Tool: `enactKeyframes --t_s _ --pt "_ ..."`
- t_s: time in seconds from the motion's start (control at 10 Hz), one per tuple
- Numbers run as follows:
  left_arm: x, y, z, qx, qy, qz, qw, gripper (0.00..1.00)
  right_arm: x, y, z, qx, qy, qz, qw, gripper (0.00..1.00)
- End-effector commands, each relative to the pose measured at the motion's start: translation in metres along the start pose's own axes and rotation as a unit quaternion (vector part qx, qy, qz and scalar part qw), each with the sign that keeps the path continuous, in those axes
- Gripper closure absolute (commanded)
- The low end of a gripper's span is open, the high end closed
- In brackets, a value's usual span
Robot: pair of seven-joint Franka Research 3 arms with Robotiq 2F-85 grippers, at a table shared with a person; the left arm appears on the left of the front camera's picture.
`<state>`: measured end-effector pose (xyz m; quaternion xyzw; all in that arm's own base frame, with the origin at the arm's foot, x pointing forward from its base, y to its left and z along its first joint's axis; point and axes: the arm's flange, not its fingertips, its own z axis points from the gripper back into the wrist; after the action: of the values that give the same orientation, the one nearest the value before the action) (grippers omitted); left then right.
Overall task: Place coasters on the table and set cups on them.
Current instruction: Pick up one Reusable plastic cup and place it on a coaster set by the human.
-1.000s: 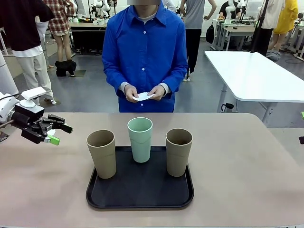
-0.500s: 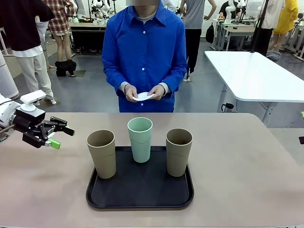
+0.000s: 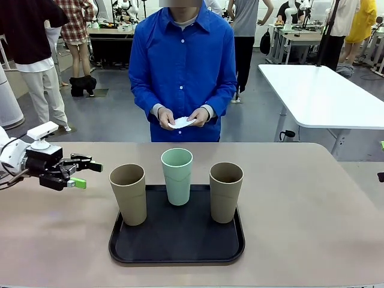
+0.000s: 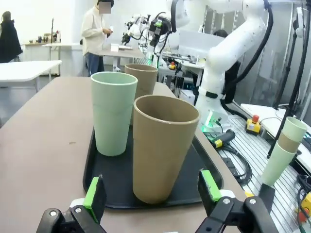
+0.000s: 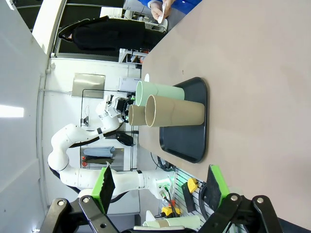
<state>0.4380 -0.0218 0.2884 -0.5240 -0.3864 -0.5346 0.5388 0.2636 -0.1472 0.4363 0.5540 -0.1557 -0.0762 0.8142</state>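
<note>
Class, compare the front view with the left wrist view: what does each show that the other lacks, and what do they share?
Front view: the person's hands holding white coasters beyond the table's far edge, and the left gripper seen from the side, open, left of the tray. Left wrist view: that gripper's green pads close up, and a stack of spare cups off the table's end. Shared: the left brown cup, the green cup and the right brown cup, upright on the black tray on the table.
</note>
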Motion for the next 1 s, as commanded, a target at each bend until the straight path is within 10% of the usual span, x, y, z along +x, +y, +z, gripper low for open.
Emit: enactKeyframes --t_s 0.0,0.9 --pt "-0.005 0.008 -0.008 -0.004 -0.019 -0.028 0.999 0.0 0.001 0.001 -0.001 0.004 0.0 -0.001 1.0 0.0" --pt "-0.03 0.034 -0.047 -0.066 -0.009 -0.058 0.996 0.0 0.001 0.001 -0.001 0.004 0.0 -0.001 1.0 0.0"
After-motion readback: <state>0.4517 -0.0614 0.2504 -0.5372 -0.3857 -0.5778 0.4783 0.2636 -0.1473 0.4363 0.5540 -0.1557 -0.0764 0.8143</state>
